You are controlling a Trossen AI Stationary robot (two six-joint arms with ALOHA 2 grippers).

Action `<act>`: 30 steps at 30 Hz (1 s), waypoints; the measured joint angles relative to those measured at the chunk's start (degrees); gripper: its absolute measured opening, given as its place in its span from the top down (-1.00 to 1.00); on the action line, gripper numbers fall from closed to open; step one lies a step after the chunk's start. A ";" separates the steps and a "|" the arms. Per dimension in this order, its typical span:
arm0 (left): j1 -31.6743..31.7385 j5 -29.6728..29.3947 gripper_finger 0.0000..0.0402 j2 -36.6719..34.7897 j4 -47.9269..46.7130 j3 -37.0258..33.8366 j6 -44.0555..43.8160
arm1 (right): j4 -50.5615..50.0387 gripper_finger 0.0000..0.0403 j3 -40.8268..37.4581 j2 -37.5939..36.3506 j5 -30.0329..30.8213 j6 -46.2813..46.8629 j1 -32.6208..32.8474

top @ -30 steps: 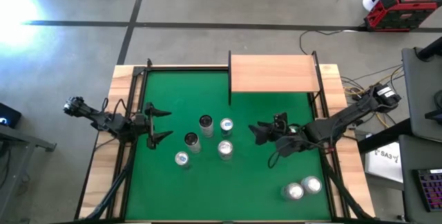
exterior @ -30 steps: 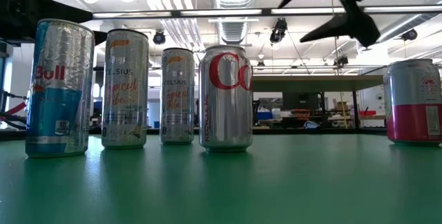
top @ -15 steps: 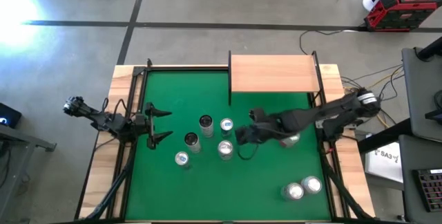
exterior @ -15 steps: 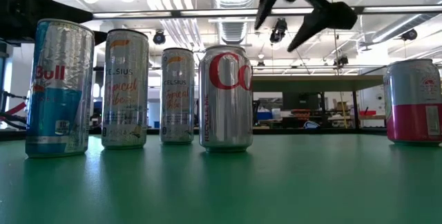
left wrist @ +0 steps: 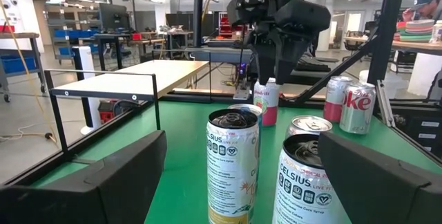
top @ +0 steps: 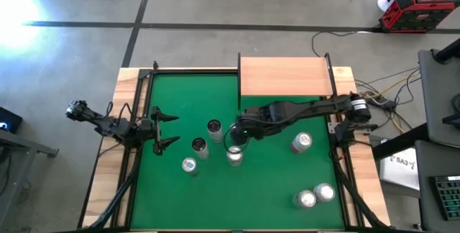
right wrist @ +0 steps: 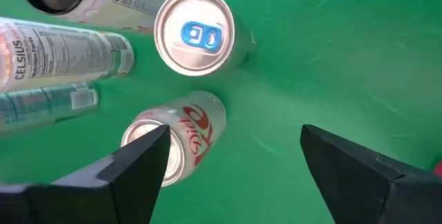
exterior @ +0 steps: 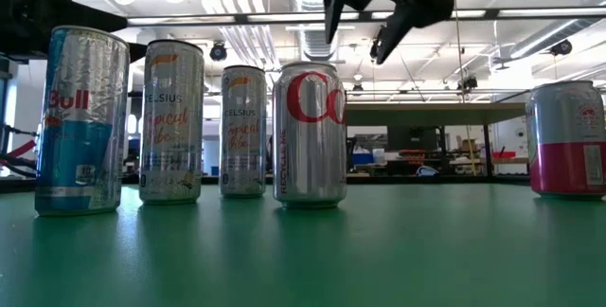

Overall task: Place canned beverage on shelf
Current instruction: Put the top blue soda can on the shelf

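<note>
Several cans stand upright on the green felt. A cluster in the middle holds a Diet Coke can, a blue-tabbed can, two Celsius cans and a Red Bull can. My right gripper hangs open above this cluster, pointing steeply down and clear of the can tops. My left gripper waits open and level at the table's left edge. The pale-wood shelf stands on black posts at the far edge.
A pink-and-silver can stands alone toward the right. Two more cans sit at the near right corner. Wooden rims border the felt. Bare felt lies between the cluster and the near edge.
My right gripper has swung from the table's right side toward the left and tipped from nearly level to pointing steeply down over the can cluster. In moving away it uncovered the pink-and-silver can. Its fingers stay equally far apart.
</note>
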 joint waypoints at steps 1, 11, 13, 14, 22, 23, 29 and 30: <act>0.00 -0.01 -0.80 0.04 0.00 0.00 -0.02 | -1.84 -0.57 1.82 1.13 0.12 -0.13 -0.04; 0.00 0.00 -0.80 0.11 0.09 0.00 0.00 | -14.32 -0.57 17.83 11.18 -0.16 -4.24 -0.20; 0.00 -0.01 -0.80 0.11 0.13 0.00 0.00 | -14.37 -0.57 19.36 12.28 -0.27 -5.47 -0.19; 0.00 0.01 -0.80 0.11 0.13 0.00 0.00 | -14.43 -0.57 20.09 12.78 -0.28 -5.85 -0.17; 0.00 -0.01 -0.80 0.11 0.09 0.00 0.00 | -14.53 -0.57 21.58 15.50 -0.50 -9.46 -0.72; 0.00 -0.01 -0.80 0.11 0.08 0.00 0.00 | -14.36 -0.57 21.58 15.62 -0.50 -9.84 -0.81; 0.00 -0.01 -0.80 0.11 0.02 0.00 0.00 | -13.33 -0.57 21.59 16.29 -0.48 -11.59 -1.49; 0.00 0.00 -0.80 0.11 0.03 0.00 0.00 | -13.09 -0.57 21.58 16.30 -0.48 -12.08 -1.56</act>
